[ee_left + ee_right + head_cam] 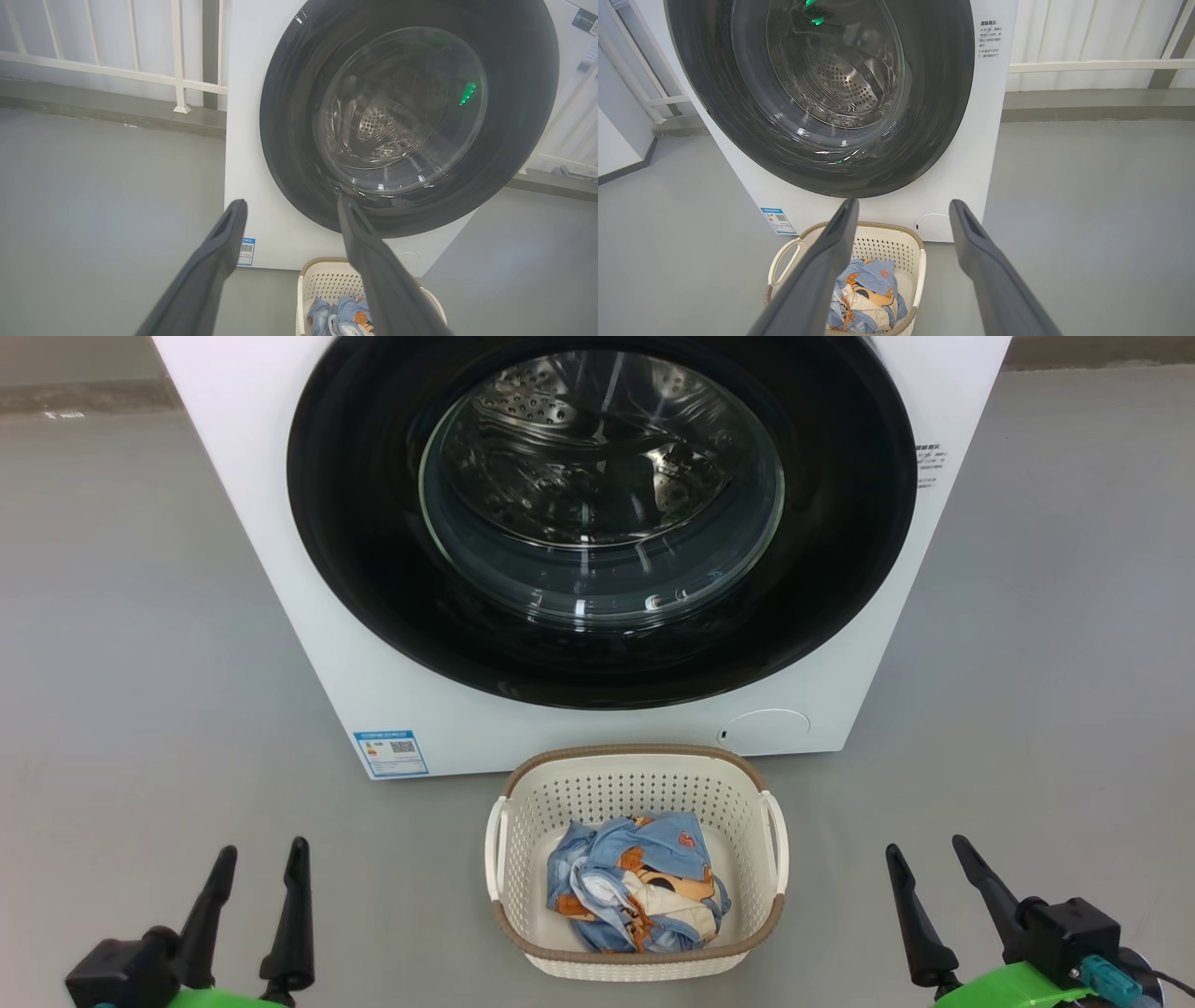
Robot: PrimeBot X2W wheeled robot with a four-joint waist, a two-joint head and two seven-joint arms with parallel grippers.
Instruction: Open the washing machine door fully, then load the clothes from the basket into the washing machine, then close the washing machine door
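We judged the task to be at its very start, with none of its three steps done. The washing machine door [597,644] lay flat against the front of the washing machine [271,597], closed as far as we could tell, and the drum [569,439] showed only through the door's glass window.

The basket [635,752] stood on the floor [140,663] just in front of the machine, below the door and about midway between our two arms. The clothes [644,887], a crumpled blue bundle with orange and cream patches, lay in the bottom of the basket, so nothing had been loaded.

Our left gripper [262,847] hung low at the left with its fingers spread wide and nothing between them, well apart from both the basket and the door. Our right gripper [925,845] was likewise wide open and empty at the right, off to the side of the basket and touching nothing.

What was left, as we read it, was everything. We had to swing the door fully open, lift the clothes into the drum, and shut the door.
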